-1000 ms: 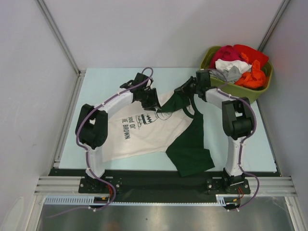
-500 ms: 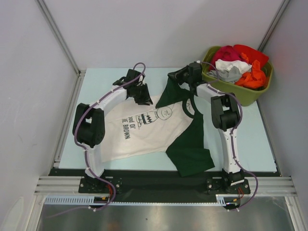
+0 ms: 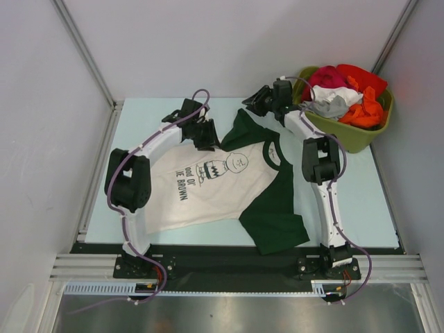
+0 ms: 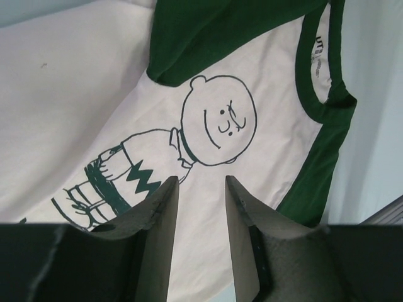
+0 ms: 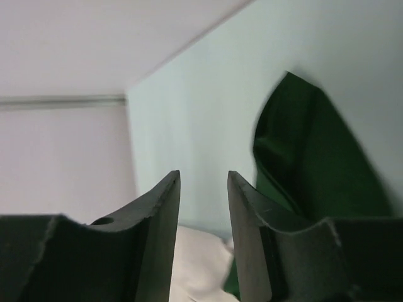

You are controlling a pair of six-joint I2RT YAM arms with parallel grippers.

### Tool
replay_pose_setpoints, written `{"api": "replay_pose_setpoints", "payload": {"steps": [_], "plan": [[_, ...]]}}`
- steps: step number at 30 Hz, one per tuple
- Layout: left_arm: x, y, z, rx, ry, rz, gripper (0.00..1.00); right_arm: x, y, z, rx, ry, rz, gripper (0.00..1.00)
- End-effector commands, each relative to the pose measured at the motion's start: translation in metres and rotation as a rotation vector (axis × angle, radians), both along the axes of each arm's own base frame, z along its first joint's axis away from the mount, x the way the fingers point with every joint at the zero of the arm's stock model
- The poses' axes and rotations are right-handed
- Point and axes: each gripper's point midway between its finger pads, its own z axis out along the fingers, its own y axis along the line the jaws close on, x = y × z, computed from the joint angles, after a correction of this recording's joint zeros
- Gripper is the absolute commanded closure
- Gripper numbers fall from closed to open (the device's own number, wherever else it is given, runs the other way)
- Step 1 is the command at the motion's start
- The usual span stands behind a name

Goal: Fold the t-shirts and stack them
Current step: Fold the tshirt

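Observation:
One t-shirt (image 3: 208, 184) lies spread flat on the table, cream-white with a black cartoon print and lettering, dark green collar and sleeves. My left gripper (image 3: 210, 137) hovers over its upper left edge, open and empty; in the left wrist view (image 4: 200, 182) the printed figure (image 4: 217, 119) lies just beyond the fingertips. My right gripper (image 3: 252, 104) is open and empty at the far side, just past the far green sleeve (image 3: 243, 125). The right wrist view (image 5: 203, 176) shows that sleeve (image 5: 315, 170) to the right of the fingers, apart from them.
An olive-green tub (image 3: 361, 137) at the far right holds several crumpled red, orange, white and grey garments (image 3: 343, 94). The near green sleeve (image 3: 274, 222) reaches the table's front edge. Grey walls close in the left and far sides.
My right gripper carried the far green sleeve off the shirt's chest toward the far edge, laid it flat and let go. My left gripper drew back slightly to the left.

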Motion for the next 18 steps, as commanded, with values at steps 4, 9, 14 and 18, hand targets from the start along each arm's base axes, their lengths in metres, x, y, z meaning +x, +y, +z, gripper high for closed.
{"api": "replay_pose_setpoints", "payload": {"steps": [4, 9, 14, 18], "plan": [[0.025, -0.009, 0.023, -0.061, -0.073, -0.029, 0.59, -0.055, -0.031, 0.026, -0.229, -0.021, 0.218, 0.61], [0.028, -0.016, 0.025, -0.094, -0.058, -0.031, 0.6, -0.074, -0.025, 0.002, -0.25, 0.037, 0.297, 0.6], [0.032, -0.017, 0.03, -0.094, -0.077, -0.04, 0.58, -0.084, -0.015, -0.016, -0.262, 0.095, 0.313, 0.58], [0.033, -0.014, 0.032, -0.085, -0.084, -0.032, 0.58, -0.092, -0.01, -0.038, -0.332, 0.153, 0.317, 0.57]]}}
